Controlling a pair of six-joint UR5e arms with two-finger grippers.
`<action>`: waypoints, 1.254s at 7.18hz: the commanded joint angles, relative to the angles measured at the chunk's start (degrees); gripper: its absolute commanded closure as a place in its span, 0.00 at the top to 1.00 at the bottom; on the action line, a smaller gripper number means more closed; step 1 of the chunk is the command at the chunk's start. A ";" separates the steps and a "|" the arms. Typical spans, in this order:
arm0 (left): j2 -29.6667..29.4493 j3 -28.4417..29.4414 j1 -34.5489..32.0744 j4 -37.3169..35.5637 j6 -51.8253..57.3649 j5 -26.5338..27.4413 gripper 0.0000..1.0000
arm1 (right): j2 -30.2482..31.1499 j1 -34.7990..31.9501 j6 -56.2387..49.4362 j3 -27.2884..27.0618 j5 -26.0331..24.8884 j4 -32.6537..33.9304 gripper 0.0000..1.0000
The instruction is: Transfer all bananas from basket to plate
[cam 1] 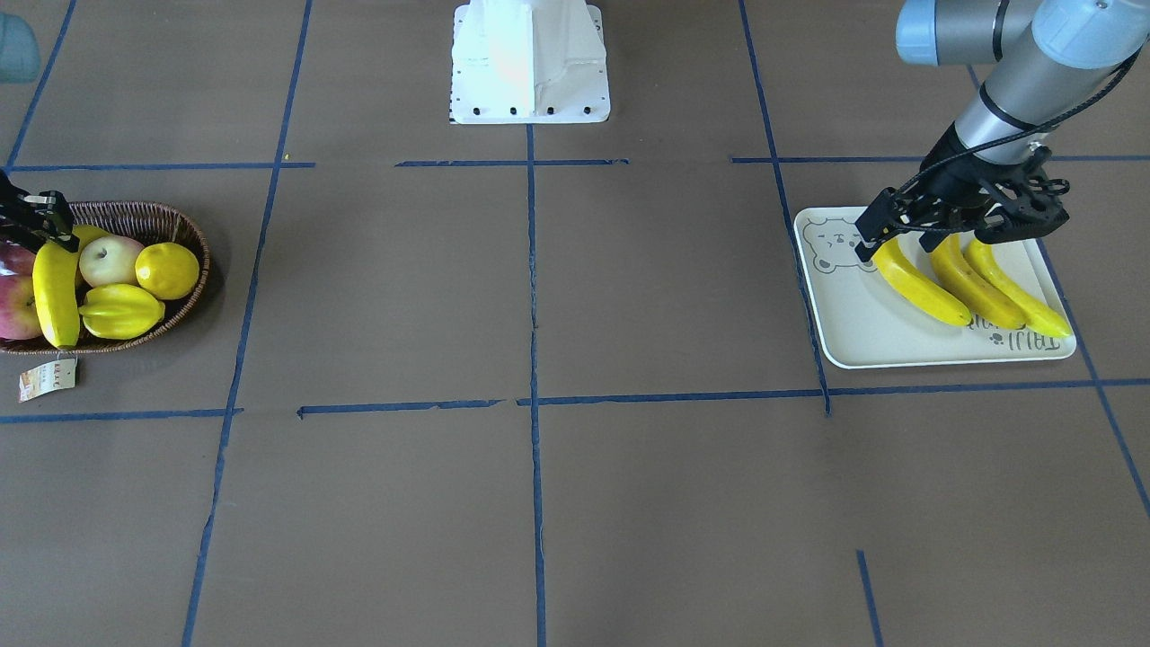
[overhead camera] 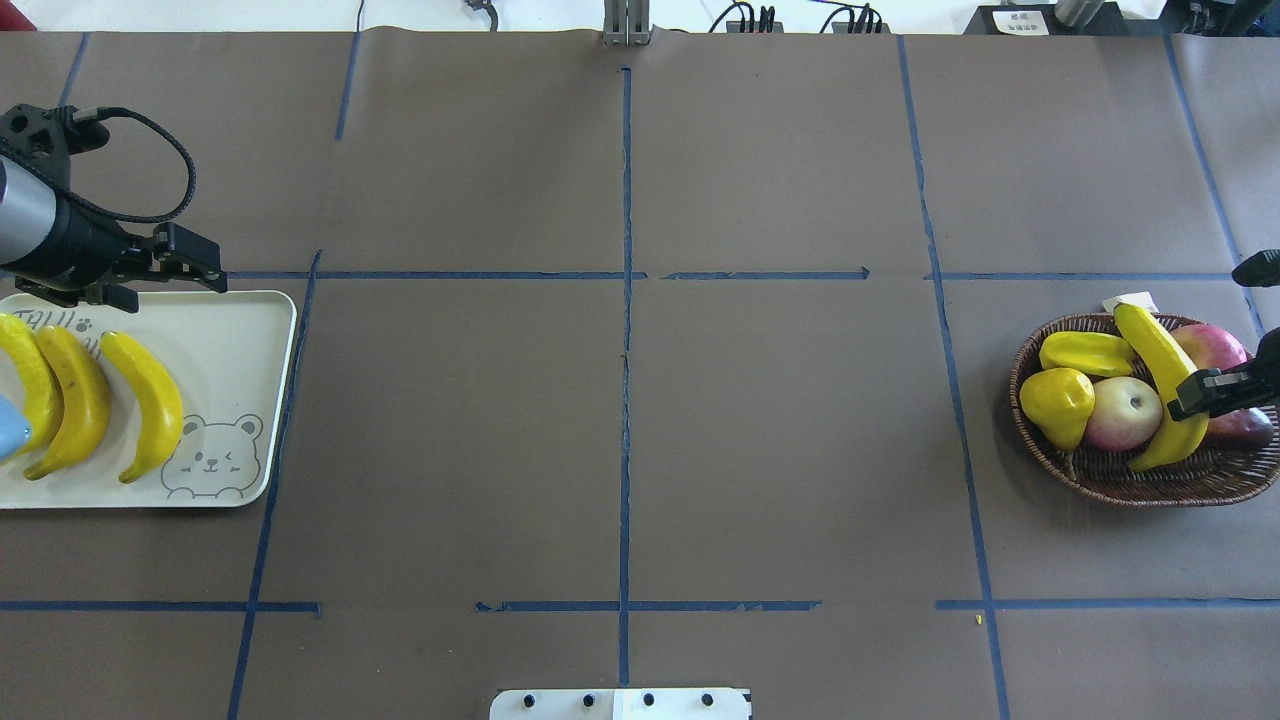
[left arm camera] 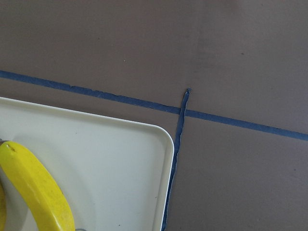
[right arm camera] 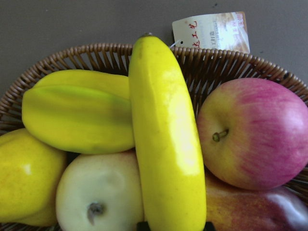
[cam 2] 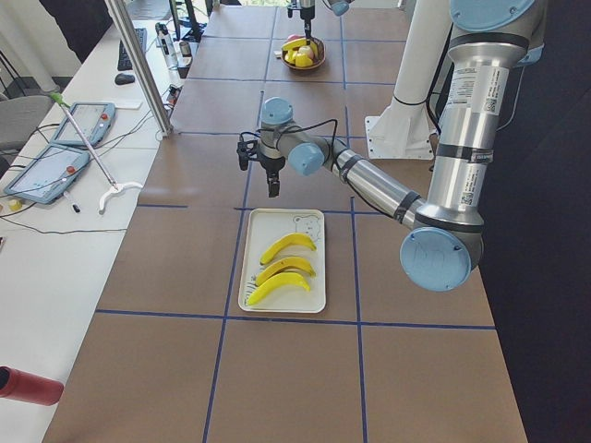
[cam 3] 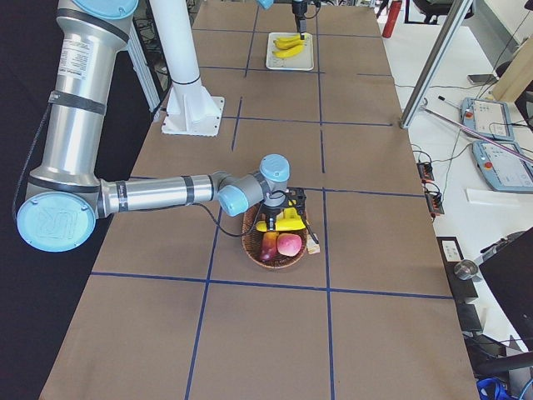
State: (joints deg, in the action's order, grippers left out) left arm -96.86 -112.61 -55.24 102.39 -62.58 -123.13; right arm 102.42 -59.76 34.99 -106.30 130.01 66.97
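Silver arms, pale-blue caps

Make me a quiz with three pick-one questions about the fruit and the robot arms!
1. How many long yellow bananas lie on the cream rectangular bear-face tray? A two; B three; C four.
2. Where is the ridged yellow starfruit? A on the tray; B in the oval dark-brown wicker basket; C hanging in the air.
3. What is the left gripper by the tray doing? A holding a banana; B holding a starfruit; C empty, jaws apart.
Answers: 1 B, three lie side by side on the tray; 2 B, it rests in the basket beside the yellow lemon; 3 C, nothing sits between its fingers.
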 commanded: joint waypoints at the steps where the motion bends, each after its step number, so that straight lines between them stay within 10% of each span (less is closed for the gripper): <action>1: 0.00 0.02 0.04 0.00 0.00 -0.10 0.99 | 1.37 -3.41 -0.27 -5.03 0.77 0.26 0.01; 4: -0.08 -0.15 0.04 0.17 -0.09 -0.71 0.99 | 3.15 -7.74 -0.54 -13.20 1.03 0.61 0.00; 9: -16.05 2.12 6.62 11.89 -16.92 -0.89 0.99 | -23.18 9.88 26.66 -11.91 1.58 0.97 0.01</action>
State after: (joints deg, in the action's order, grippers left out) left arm -109.14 -111.59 -50.37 108.41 -74.27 -124.05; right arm 85.29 -54.97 54.76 -118.54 133.58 67.89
